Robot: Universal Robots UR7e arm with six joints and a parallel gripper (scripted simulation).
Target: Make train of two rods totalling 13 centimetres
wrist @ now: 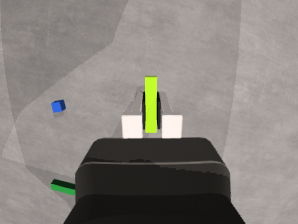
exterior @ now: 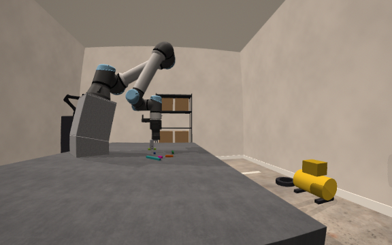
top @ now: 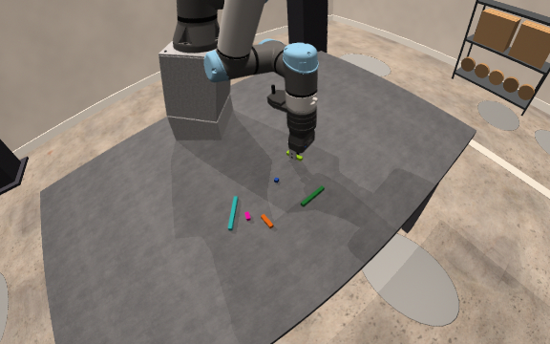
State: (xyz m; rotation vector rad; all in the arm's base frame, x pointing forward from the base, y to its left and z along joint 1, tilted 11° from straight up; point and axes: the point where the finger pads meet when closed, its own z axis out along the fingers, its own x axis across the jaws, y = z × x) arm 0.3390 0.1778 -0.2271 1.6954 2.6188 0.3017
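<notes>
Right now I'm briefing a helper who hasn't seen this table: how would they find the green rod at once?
Start at the grey pedestal bearing the arm and follow the arm to the gripper, shut on the lime rod. Just in front of it, nearer the table's front edge, the green rod lies flat. It is dark green, the rightmost rod, longer than the orange rod to its left.

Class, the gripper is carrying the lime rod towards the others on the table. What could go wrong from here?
1. The gripper is shut on the lime rod; the green rod lies at a slant, so the lime rod's end could land out of line.
2. The blue rod lies between gripper and green rod and could be knocked towards the train.
</notes>
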